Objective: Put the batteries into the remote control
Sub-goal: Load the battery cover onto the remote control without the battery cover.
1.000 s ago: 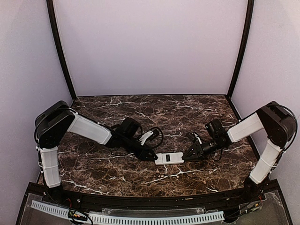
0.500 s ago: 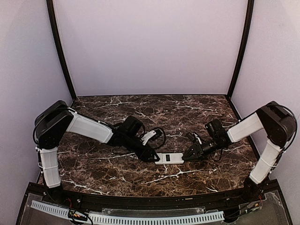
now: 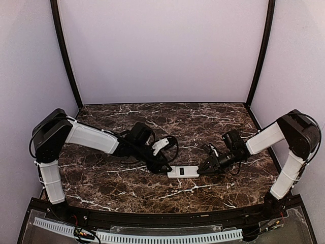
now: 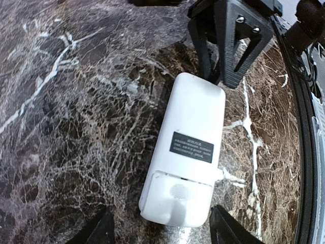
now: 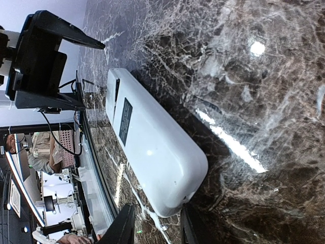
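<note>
The remote control [image 3: 183, 172] lies back-up on the marble table, its white back with a black label [image 4: 191, 147] and a slightly open battery cover [image 4: 177, 198] showing. My left gripper [image 3: 166, 170] is open and low at the cover end, with a finger on each side of it [image 4: 163, 229]. My right gripper [image 3: 202, 171] is narrowly open, and the remote's other rounded end [image 5: 175, 201] sits just between its fingertips [image 5: 157, 223]. In the left wrist view its fingers [image 4: 238, 56] meet that far end. The batteries are out of view.
A black frame rail [image 3: 162, 216] runs along the table's near edge, close to the remote. The left arm's black cable loop [image 3: 171, 145] hangs behind its gripper. Lavender walls and black posts [image 3: 66, 56] close in the back and sides.
The left arm has drawn back a little, and its gripper has tilted, its fingertips still at the remote's cover end. The remote and the right arm have not visibly moved.
</note>
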Controlling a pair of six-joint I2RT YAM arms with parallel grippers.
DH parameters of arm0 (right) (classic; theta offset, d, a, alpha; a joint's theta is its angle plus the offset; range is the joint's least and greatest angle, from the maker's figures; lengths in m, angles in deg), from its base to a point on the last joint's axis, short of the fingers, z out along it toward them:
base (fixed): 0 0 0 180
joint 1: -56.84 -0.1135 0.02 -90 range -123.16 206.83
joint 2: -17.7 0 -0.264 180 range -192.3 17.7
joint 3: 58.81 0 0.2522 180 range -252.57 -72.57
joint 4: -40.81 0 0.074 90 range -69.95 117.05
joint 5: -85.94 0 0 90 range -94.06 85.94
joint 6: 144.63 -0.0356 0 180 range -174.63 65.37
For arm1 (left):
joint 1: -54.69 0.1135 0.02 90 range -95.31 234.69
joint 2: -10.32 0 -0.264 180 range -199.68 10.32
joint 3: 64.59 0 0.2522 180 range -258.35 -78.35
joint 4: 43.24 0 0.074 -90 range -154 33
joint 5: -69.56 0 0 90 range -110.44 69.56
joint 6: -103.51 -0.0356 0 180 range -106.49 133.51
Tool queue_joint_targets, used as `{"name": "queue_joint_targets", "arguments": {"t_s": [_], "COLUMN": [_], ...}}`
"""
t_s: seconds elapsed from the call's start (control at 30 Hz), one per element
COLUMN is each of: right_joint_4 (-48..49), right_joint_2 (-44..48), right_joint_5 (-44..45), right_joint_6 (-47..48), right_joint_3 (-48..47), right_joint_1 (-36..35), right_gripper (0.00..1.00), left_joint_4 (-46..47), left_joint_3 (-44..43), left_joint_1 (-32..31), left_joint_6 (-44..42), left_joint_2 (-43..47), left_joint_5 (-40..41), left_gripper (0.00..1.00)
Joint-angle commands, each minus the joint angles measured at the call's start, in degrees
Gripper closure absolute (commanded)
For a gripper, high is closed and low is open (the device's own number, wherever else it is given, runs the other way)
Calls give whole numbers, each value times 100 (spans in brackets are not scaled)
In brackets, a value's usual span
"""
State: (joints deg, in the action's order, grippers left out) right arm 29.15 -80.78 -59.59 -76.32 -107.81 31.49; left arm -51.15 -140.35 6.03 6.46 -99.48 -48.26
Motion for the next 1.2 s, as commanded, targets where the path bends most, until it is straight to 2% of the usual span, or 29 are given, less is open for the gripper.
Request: {"name": "queue_joint_targets", "arguments": {"t_s": [0.0, 0.23, 1.17], "right_joint_4": [96, 105, 193], "right_joint_2": [-86, -127, -242], "right_joint_5": [-45, -72, -147], "right_joint_6": [40, 42, 26], "right_joint_3": [-31, -44, -66], "right_joint_1": [14, 8, 14], "right_gripper": [70, 70, 72], "left_joint_4": [171, -29, -396], "left_joint_3": [113, -197, -691], "left_joint_1": [-5, -11, -63], "left_joint_6": [-1042, -1517, -1803], "left_joint_2": [289, 27, -640], "left_joint_5": [-375, -405, -558], "left_gripper": [37, 44, 62]}}
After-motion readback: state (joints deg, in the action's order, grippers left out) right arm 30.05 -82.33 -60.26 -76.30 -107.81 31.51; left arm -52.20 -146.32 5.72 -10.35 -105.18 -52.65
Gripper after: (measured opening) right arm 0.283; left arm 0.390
